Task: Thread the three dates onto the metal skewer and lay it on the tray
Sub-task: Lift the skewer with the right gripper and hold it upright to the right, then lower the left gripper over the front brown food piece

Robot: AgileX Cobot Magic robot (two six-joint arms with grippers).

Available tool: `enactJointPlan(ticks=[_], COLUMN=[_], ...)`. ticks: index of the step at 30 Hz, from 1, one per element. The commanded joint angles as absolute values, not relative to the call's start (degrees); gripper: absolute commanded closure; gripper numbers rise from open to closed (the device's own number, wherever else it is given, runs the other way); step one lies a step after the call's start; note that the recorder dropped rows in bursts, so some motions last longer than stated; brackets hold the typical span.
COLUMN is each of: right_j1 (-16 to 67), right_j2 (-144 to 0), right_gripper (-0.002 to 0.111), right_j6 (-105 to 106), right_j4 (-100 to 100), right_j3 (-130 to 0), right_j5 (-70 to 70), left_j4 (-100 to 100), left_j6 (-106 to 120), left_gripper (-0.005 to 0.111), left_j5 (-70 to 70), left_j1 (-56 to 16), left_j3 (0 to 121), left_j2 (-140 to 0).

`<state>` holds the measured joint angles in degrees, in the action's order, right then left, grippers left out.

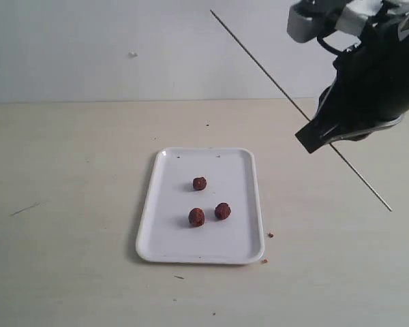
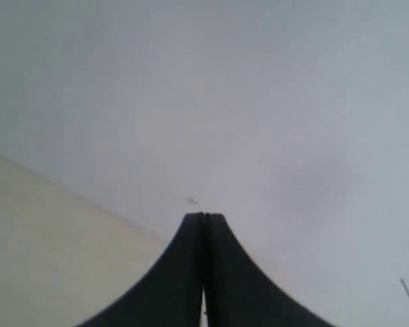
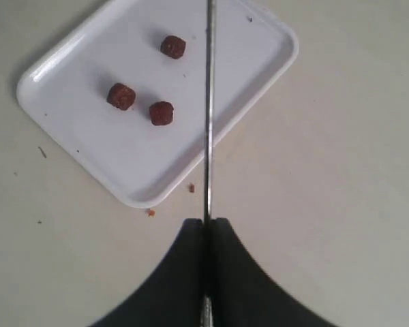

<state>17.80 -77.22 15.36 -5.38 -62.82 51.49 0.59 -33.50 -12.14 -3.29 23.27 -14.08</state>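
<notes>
The white tray (image 1: pixel 225 170) lies on the table with the three dates loose on it: one (image 1: pixel 200 183) further back, two (image 1: pixel 197 216) (image 1: pixel 223 210) side by side nearer the front. My right gripper (image 1: pixel 313 136) hovers right of the tray, shut on the metal skewer (image 1: pixel 259 63), which slants through the air from upper left to lower right. In the right wrist view the gripper (image 3: pixel 206 221) clamps the skewer (image 3: pixel 208 102), whose free end reaches over the tray (image 3: pixel 75 61) beside the dates (image 3: pixel 161 113). My left gripper (image 2: pixel 204 216) is shut on nothing, pointing at the wall.
Tiny brown crumbs (image 1: pixel 270 235) (image 1: pixel 264 260) lie on the beige table just off the tray's right front corner. A pale wall rises behind the table. The left arm is outside the exterior view.
</notes>
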Motion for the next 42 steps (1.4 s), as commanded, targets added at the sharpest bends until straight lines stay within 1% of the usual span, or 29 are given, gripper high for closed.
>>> enactJointPlan(ticks=[1,4,7,8,12,14,16,19,22,26,31,33,36,37,39,42], right_j1=[16.83,15.16,13.64,13.53,13.53,13.53,13.53,12.43,10.16,7.87,7.57,7.57,7.57,7.57,7.57,7.57], right_j2=[-76.77,-76.77,-76.89,-76.89,-75.37,-74.96,-75.09,-76.35,-78.49,-82.12,-85.22,-86.2,-87.2,-87.36,-87.45,-87.45], right_gripper=[0.108,0.108,0.108,0.108,0.108,0.108,0.108,0.108,0.108,0.108,0.108,0.108,0.108,0.108,0.108,0.108], right_j6=[3.61,-7.79,-9.79,-9.68,-3.88,-3.53,-2.98,-2.5,-1.27,4.09,9.17,11.25,12.87,12.87,13.12,13.94], right_j4=[3.62,8.02,6.37,5.46,1.51,1.37,2.07,2.32,2.18,0.0,-2.4,-3.93,-4.67,-4.67,-4.57,-4.47], right_j3=[-55.51,-49.23,-46.16,-46.05,-46.28,-44.85,-43.7,-44.78,-48.85,-54.49,-57.2,-57.79,-58.69,-58.95,-59.23,-59.23], right_j5=[41.97,31.64,24.27,24.08,31.35,30.34,26.47,23.95,27.83,36.07,37.92,37.79,37.79,37.79,37.66,37.43], left_j4=[0.78,2.23,5.13,5.73,9.24,10.53,11.82,12.42,12.44,10.52,6.83,6.55,6.19,6.14,6.05,5.16], left_j6=[-24.06,-17.55,-10.24,-8.53,-1.28,2.72,6.69,7.3,7.46,10.34,11.52,10.68,3.72,2.01,-1.19,-8.23], left_gripper=[0.107,0.107,0.107,0.106,0.093,0.087,0.084,0.084,0.084,0.084,0.083,0.078,0.065,0.058,0.05,0.05], left_j5=[-28.71,-37.7,-44.8,-46.01,-48.84,-49.26,-49.4,-49.0,-49.22,-46.63,-47.17,-48.86,-51.08,-51.58,-51.7,-51.09], left_j1=[-3.39,-3.39,-3.39,-3.39,-3.39,-3.39,-4.34,-7.44,-12.49,-21.75,-30.48,-33.18,-36.5,-37.46,-38.85,-39.96], left_j3=[38.04,45.86,52.03,53.41,58.04,59.01,59.98,61.72,65.42,70.43,78.39,81.67,86.37,87.93,90.33,93.58], left_j2=[-29.23,-40.03,-49.32,-51.82,-63.06,-67.47,-71.88,-77.56,-83.37,-91.52,-101.44,-105.66,-111.69,-113.48,-116.25,-119.64])
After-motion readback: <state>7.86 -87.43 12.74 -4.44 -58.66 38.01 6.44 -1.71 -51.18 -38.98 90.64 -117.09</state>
